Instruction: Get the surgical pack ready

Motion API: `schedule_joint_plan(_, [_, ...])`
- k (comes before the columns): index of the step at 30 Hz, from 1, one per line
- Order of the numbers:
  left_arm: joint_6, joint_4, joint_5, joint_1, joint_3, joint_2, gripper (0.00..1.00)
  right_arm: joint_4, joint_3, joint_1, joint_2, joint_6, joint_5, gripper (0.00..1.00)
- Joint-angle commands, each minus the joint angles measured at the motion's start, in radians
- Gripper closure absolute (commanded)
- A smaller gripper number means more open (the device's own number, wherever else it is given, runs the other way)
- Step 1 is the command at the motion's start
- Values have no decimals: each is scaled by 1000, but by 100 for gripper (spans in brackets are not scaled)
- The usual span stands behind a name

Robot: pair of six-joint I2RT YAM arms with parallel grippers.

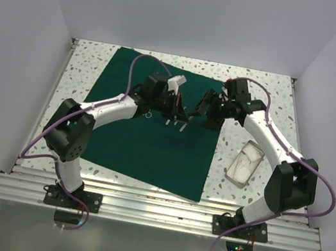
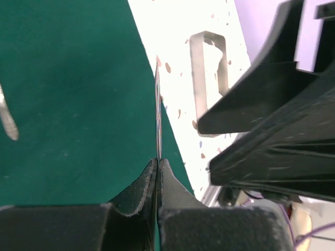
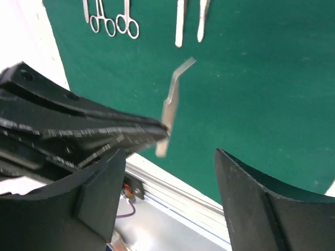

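Note:
A dark green drape (image 1: pixel 150 155) covers the table's middle. Above it, my left gripper (image 1: pixel 182 112) (image 2: pixel 157 160) is shut on bent steel tweezers (image 2: pixel 157 112) (image 3: pixel 170 107), which show edge-on in the left wrist view. My right gripper (image 1: pixel 205 111) (image 3: pixel 167 156) is open right beside it, and the tweezers' free end hangs just in front of its gap, touching neither finger. Two scissor-handled tools and three more steel instruments (image 3: pixel 180 21) lie in a row on the drape. The small metal tray (image 1: pixel 230 174) (image 2: pixel 194 63) sits on the speckled table to the drape's right, with white gauze (image 1: pixel 248 158) inside.
White walls close in the table on the left, back and right. An aluminium rail (image 1: pixel 161 202) runs along the near edge by the arm bases. One of the steel instruments (image 2: pixel 8 120) lies on the drape at the left wrist view's left edge.

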Motion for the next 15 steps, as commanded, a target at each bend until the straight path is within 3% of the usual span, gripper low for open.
schedule_joint_plan(1, [-66,114,102,1,-2,-6,100,77,6,16,18,66,32,30])
schedule_joint_plan(8, [-88,145,114,-11,1,-11,100,38,26,34,60,111,104,36])
schedule_joint_plan(13, [-93,162,132,-11,5,-3,100,38,35,43,93,119,89,49])
schedule_joint_plan(15, [-96,166,143,-13,17,14,100,37,37,48,98,119,95,50])
